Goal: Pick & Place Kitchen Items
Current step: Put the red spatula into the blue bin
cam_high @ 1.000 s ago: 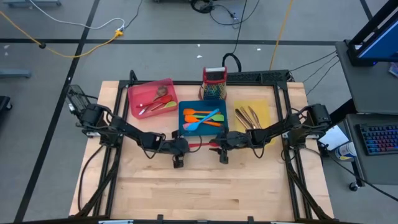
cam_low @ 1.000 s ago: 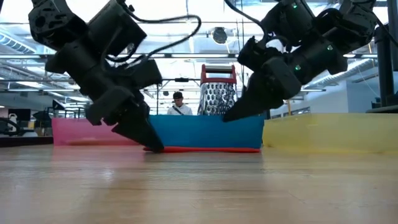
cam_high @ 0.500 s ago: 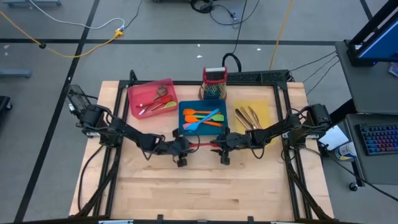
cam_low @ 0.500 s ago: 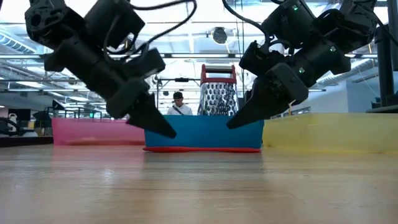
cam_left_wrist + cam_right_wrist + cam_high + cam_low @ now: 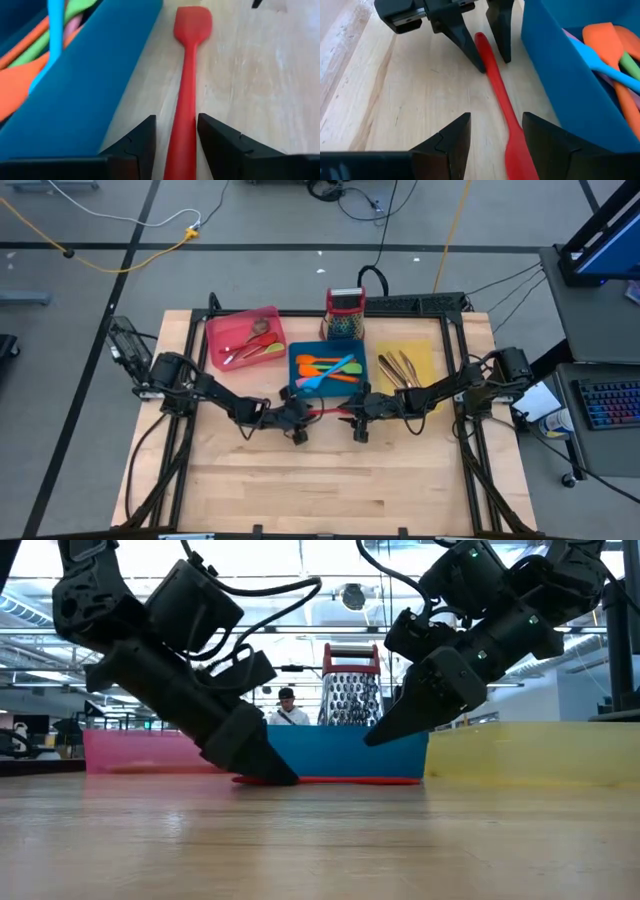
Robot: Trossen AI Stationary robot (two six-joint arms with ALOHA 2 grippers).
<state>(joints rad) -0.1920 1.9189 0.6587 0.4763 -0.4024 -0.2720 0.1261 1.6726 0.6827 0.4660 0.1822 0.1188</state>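
Note:
A red spatula (image 5: 325, 412) lies flat on the wooden table, along the near wall of the blue tray (image 5: 296, 385). My left gripper (image 5: 176, 117) is open and down at table level (image 5: 280, 775), one finger on each side of the spatula's handle (image 5: 482, 47). My right gripper (image 5: 496, 115) is open and hangs a little above the table (image 5: 372, 738), over the spatula's blade end (image 5: 520, 155). Orange, blue and green utensils (image 5: 325, 368) lie in the blue tray. My left gripper's fingers (image 5: 145, 140) slant down from the table's left and lie along the red spatula's handle (image 5: 182, 135), near its free end. A gap shows beside one finger. The other finger stands close against the handle, and I cannot tell whether it touches.
A pink tray (image 5: 215, 330) with several utensils stands at the back left. At the back right is a yellow tray (image 5: 432, 358) with copper-toned cutlery. A grater (image 5: 344, 315) stands behind the blue tray. Bare wood stretches toward the near edge.
My left gripper has lifted off the table, gone a little toward the table's right edge, and come down again at the spatula's handle end. The spatula has stayed where it was.

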